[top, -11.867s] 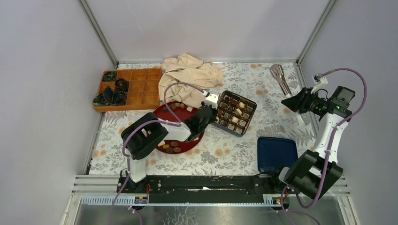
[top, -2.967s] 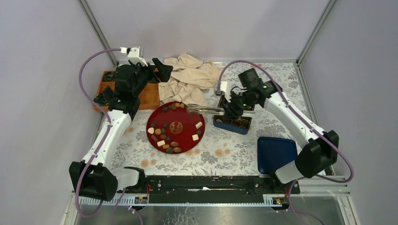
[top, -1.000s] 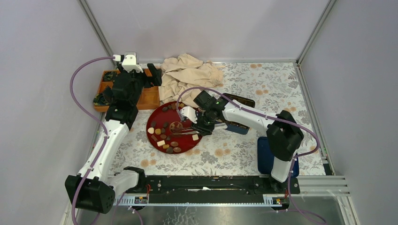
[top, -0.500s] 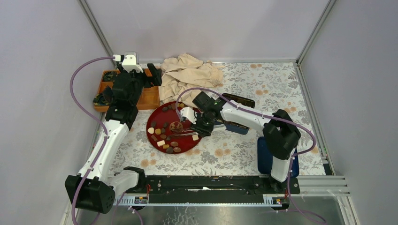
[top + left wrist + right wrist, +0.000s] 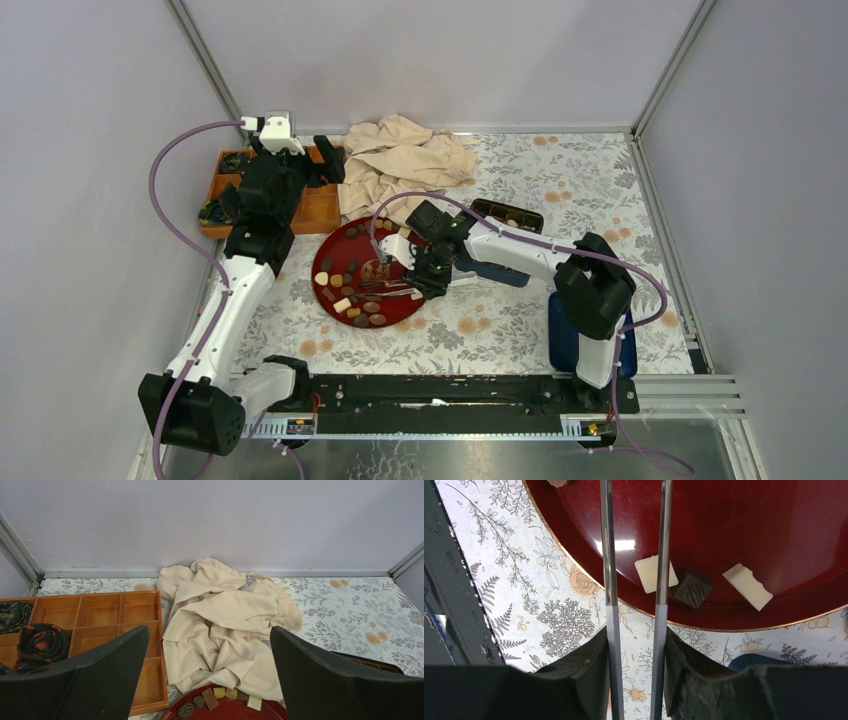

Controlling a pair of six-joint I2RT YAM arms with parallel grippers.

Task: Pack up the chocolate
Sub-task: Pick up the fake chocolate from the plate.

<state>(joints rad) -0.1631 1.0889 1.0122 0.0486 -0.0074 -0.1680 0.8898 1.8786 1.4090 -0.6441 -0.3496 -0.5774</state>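
The chocolate (image 5: 352, 293) lies as several dark, light-brown and cream pieces on a round red plate (image 5: 398, 250). My right gripper (image 5: 426, 279) is shut on metal tongs (image 5: 386, 289), whose tips reach left over the plate. In the right wrist view the tongs' two arms (image 5: 608, 580) run between my fingers (image 5: 589, 670), slightly apart, with a cream square (image 5: 655, 573) under the right arm, next to a dark piece (image 5: 694, 587). The tong tips are out of that view. My left gripper (image 5: 322, 166) hangs open and empty at the back left, beside a beige cloth (image 5: 225, 615).
A wooden organizer (image 5: 300, 205) holding dark coiled items stands at the back left. A dark chocolate box (image 5: 510, 214) lies behind my right arm, partly hidden. A blue lid (image 5: 560, 335) lies near the right base. More chocolate pieces (image 5: 222, 695) sit at the plate's far edge under the cloth's hem.
My right gripper has carried the tongs far to the left and toward the near edge over the red plate. The left arm has moved up and to the left.
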